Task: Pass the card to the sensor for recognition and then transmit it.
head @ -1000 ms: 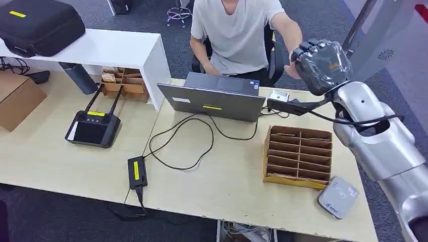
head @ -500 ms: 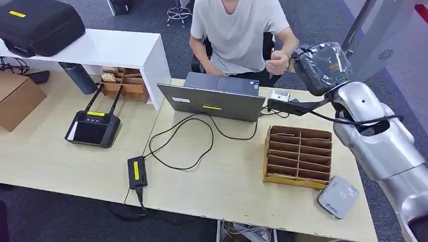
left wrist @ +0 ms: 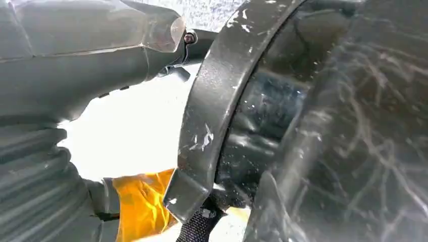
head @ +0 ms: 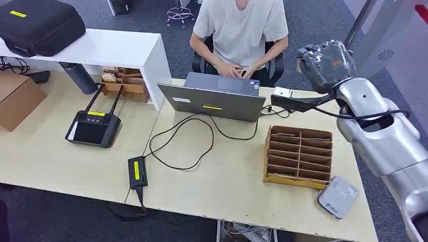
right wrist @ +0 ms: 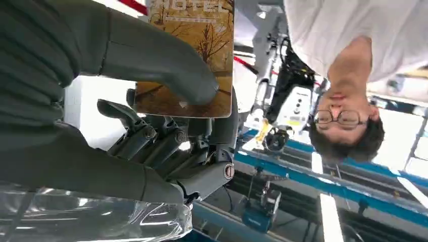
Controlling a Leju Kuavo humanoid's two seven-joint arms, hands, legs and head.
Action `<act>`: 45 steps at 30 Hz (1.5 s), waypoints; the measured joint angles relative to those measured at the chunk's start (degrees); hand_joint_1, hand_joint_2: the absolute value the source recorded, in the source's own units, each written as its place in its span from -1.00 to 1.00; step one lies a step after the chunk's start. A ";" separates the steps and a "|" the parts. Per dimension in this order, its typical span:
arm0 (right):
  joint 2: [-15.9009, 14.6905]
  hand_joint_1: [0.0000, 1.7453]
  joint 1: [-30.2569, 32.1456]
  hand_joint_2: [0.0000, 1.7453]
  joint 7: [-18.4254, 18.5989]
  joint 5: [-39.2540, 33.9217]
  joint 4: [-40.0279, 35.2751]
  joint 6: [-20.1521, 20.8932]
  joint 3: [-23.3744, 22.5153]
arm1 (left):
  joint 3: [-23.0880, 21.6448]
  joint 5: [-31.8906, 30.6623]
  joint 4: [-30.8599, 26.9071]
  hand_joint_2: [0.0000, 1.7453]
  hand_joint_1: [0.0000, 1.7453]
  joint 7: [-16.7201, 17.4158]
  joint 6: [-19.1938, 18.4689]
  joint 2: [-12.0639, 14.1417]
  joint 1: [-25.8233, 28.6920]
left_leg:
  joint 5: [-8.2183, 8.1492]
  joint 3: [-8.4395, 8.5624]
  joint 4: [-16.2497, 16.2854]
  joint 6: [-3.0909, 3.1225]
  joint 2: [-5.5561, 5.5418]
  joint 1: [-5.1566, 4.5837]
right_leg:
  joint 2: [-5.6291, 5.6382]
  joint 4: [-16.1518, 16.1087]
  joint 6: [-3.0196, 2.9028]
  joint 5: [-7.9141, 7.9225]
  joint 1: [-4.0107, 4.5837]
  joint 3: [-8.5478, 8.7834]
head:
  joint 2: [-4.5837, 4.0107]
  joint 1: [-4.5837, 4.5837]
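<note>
Thumb and fingers [right wrist: 166,146] of the right hand [head: 323,63] pinch a brown printed hotel card [right wrist: 186,55] high above the desk [head: 222,181]; a shallow pinch could drop it before the grey sensor pad [head: 338,196].

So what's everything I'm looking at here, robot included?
card: one, tan, printed picture, pinched in the right robot hand
card reader: one, grey, table's near right corner
slotted box: one, brown cardboard, beside the reader
laptop: one, grey, open before the person
cable: one, black, looped on the table
controller: one, black, two antennas, left table
case: one, black, on the white shelf
person: one, white shirt, seated, hands together
right robot hand: one, plastic-wrapped, raised beyond the table's far right
</note>
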 joint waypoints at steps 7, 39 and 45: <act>-1.23 1.00 -2.48 1.00 1.44 -0.53 1.34 4.69 1.82 | 1.60 1.82 0.20 1.00 -1.00 -0.53 -2.32 0.02 0.56 | 0.00 0.01 0.01 0.00 0.02 0.00 | 0.03 0.00 -0.01 0.01 0.00 -0.01 | 0.00 0.00; -12.29 1.00 -8.01 1.00 8.07 -15.54 -6.64 30.68 15.63 | 6.01 10.39 0.63 1.00 -1.00 -4.11 1.68 0.20 3.45 | -0.01 0.01 0.03 0.02 0.09 -0.12 | 0.13 -0.01 0.02 0.03 -0.09 -0.03 | 0.00 -0.02; -14.19 1.00 -10.09 1.00 8.72 -20.99 -8.68 36.73 19.72 | 6.30 13.40 1.29 1.00 -1.00 -4.96 1.38 0.20 3.73 | -0.01 0.01 0.04 0.02 0.08 -0.14 | 0.12 -0.01 0.04 0.04 -0.11 -0.03 | 0.00 -0.02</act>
